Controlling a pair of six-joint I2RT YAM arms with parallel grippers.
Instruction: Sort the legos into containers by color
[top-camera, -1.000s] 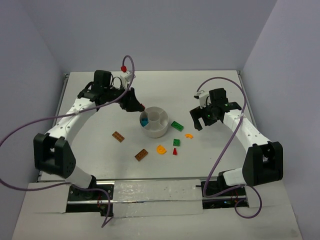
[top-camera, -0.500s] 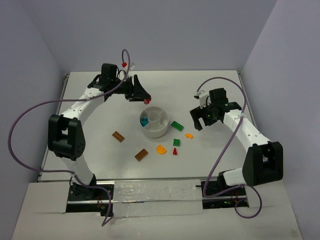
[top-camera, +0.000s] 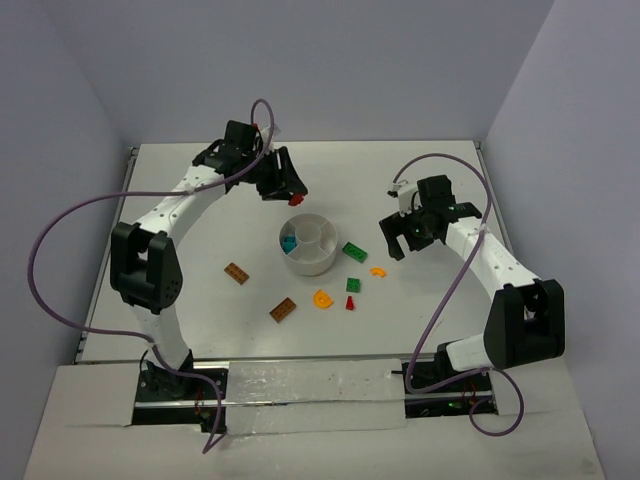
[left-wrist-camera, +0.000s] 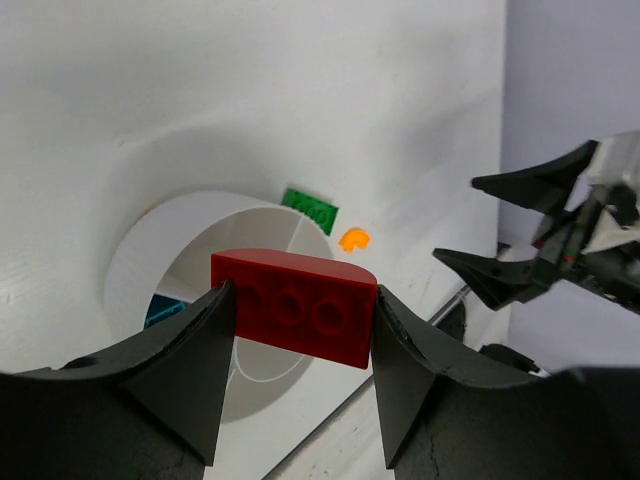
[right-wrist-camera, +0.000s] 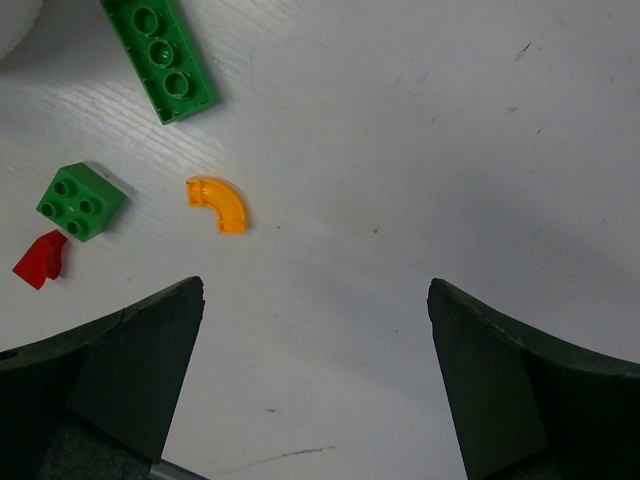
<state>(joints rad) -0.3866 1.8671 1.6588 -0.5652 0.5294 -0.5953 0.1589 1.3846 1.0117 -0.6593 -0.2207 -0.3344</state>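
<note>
1. Left jaws: clamped on a red brick (left-wrist-camera: 293, 300), held near the far rim of the white dish (top-camera: 310, 266).
2. Right jaws: spread wide, gripping nothing, over the desk (top-camera: 200, 200) right of the dish.
3. Dish: one teal brick (top-camera: 289, 243) in a left wedge section.
4. Desk, left of and nearer than the dish: upper brown-orange brick (top-camera: 236, 273) and lower brown-orange brick (top-camera: 283, 310), apart.
5. Desk, right of the dish: long green brick (right-wrist-camera: 160, 55), square green brick (right-wrist-camera: 80, 202), small red piece (right-wrist-camera: 40, 258), curved yellow-orange piece (right-wrist-camera: 218, 203), second yellow-orange piece (top-camera: 323, 299).

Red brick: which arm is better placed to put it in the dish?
Left. The left gripper clamps the red brick right by the white dish; the right gripper is open and empty, off to the side.
</note>
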